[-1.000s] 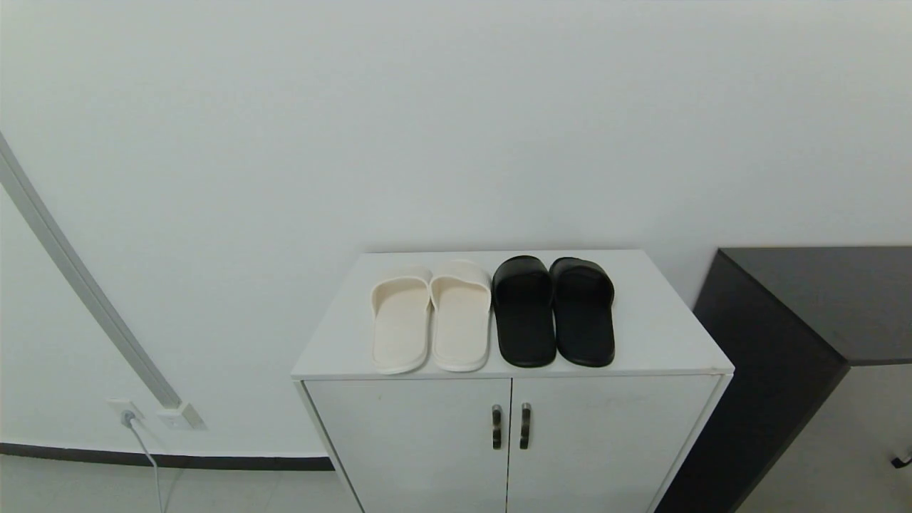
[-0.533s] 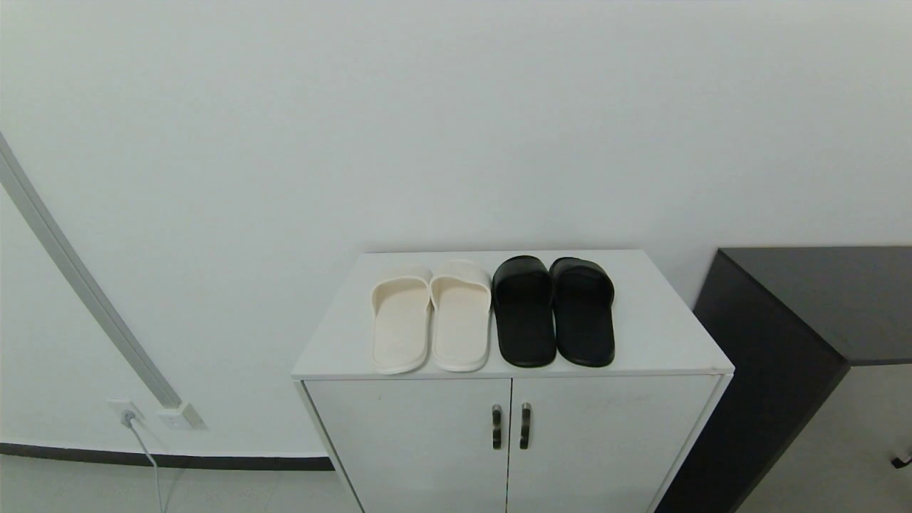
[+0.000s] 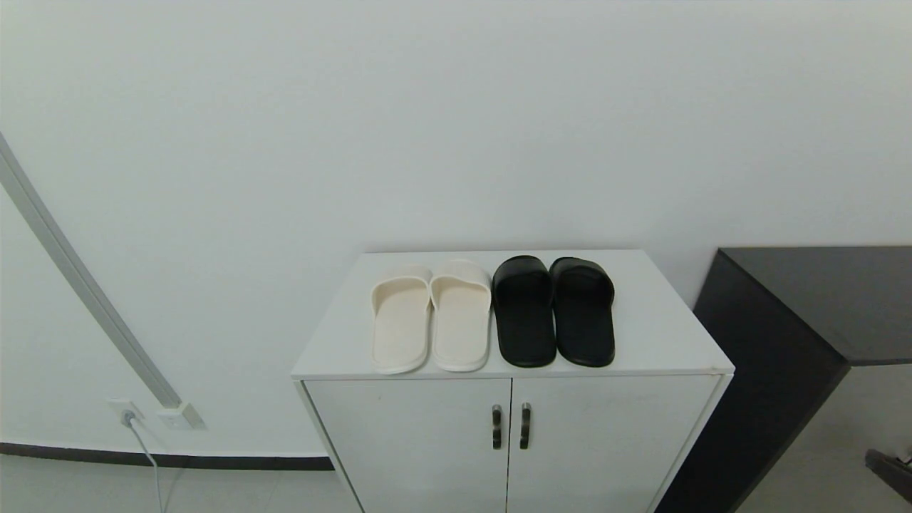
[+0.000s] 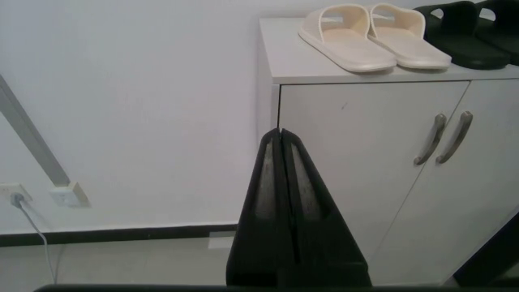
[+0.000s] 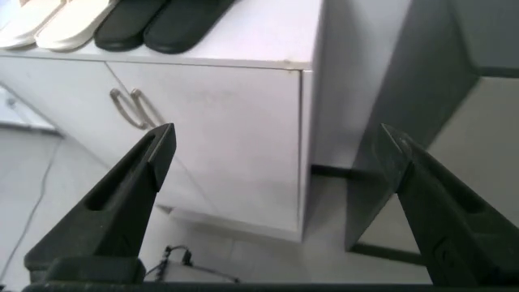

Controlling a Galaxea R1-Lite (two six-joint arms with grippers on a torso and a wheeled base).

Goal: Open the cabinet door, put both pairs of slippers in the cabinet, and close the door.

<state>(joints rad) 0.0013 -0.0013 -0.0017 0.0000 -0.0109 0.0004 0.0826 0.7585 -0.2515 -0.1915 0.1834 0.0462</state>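
**Grippers empty, cabinet shut, slippers on top**

Your left gripper (image 4: 280, 138) has its fingers pressed together, holding nothing, and points at the left front corner of the cabinet (image 3: 662, 335). Your right gripper (image 5: 277, 138) is spread wide, also empty, and faces the right door (image 3: 613, 442). The right door and the left door (image 3: 413, 442) are closed, with the handles (image 3: 496, 426) side by side at the centre seam. The cream slippers (image 3: 445, 320) and black slippers (image 3: 531, 317) lie just beside each other on the cabinet top, toes toward the wall. A dark unit (image 3: 784, 342) stands just right of the cabinet.

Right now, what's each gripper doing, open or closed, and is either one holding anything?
Left gripper: closed, holding nothing.
Right gripper: open wide, holding nothing.
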